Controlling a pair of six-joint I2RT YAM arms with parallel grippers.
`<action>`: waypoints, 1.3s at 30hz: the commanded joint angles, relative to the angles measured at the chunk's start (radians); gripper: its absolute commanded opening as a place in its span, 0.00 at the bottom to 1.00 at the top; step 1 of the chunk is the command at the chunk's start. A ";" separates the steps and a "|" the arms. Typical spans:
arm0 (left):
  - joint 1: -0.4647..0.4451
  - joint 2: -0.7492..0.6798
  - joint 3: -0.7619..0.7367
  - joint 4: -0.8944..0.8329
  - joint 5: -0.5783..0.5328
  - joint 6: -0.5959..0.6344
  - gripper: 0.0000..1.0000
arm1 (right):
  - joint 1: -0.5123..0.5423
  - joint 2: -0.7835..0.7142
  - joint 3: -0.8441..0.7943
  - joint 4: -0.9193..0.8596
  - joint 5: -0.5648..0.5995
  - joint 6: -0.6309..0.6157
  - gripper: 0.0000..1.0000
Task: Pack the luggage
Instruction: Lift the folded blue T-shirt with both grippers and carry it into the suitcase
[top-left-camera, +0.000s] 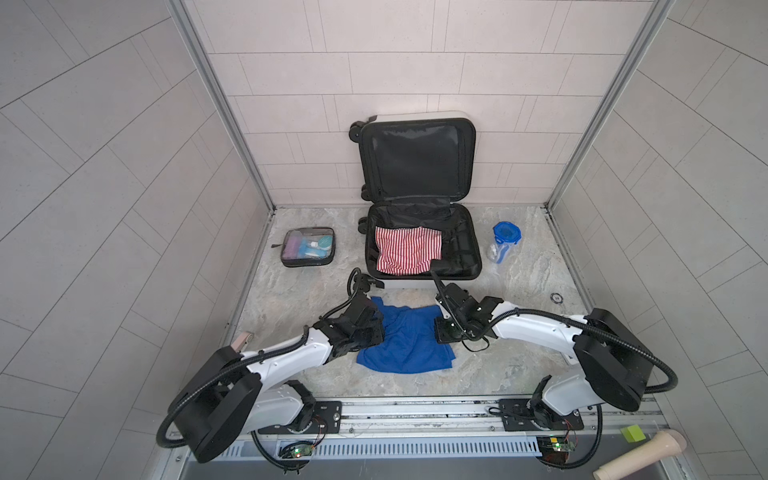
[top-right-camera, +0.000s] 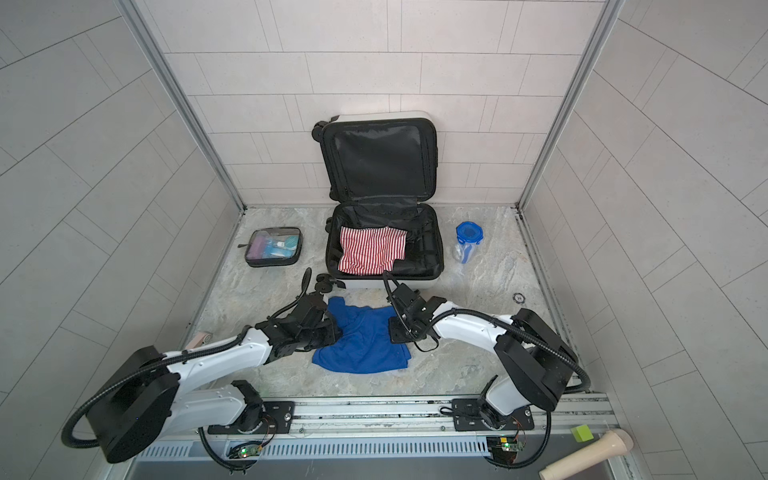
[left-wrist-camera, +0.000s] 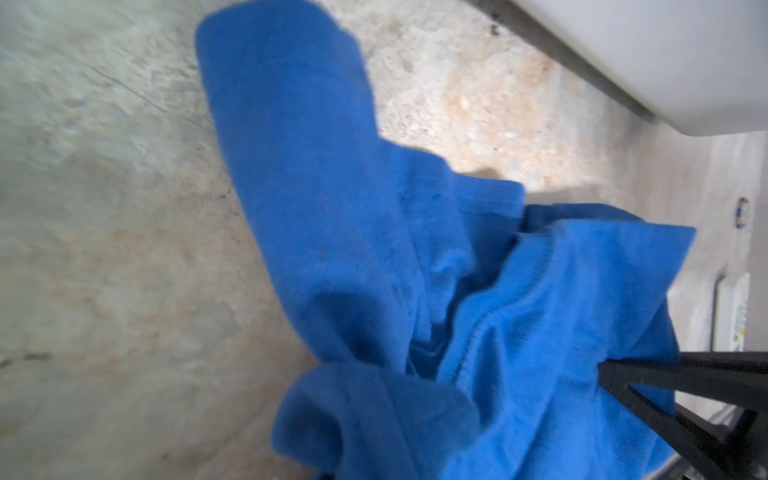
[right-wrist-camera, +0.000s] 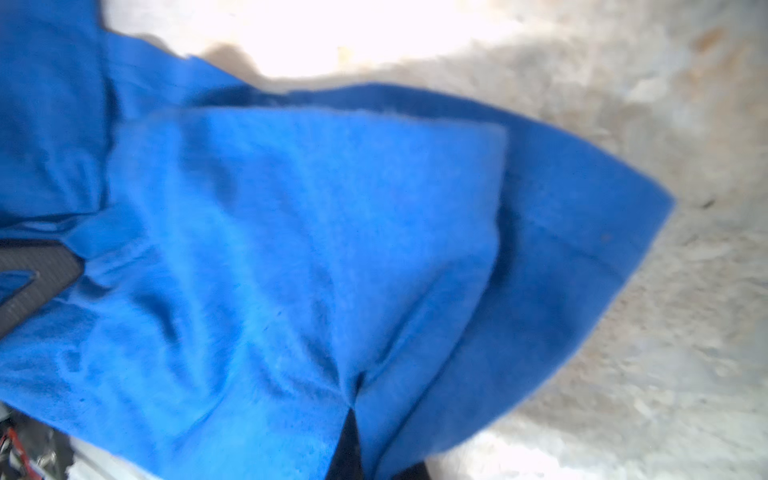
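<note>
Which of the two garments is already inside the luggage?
The red-and-white striped garment: it lies in the lower half of the open luggage. The blue garment is outside, crumpled on the table in front of the luggage.

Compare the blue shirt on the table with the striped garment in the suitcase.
Colour: the blue shirt is plain; the striped garment is red and white.
Place: the blue shirt lies on the table in front of the luggage; the striped garment lies inside its lower half.
Handling: the left gripper and right gripper pinch the blue shirt's sides; nothing touches the striped garment.
Both are soft, rumpled cloth.
</note>
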 joint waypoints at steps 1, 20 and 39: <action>-0.020 -0.098 0.059 -0.114 -0.004 0.000 0.00 | 0.009 -0.075 0.039 -0.054 -0.005 0.000 0.00; -0.019 -0.073 0.629 -0.355 -0.122 0.199 0.00 | -0.163 -0.208 0.435 -0.258 -0.056 -0.156 0.00; 0.235 0.556 1.185 -0.306 0.021 0.405 0.00 | -0.440 0.356 1.041 -0.305 -0.144 -0.219 0.00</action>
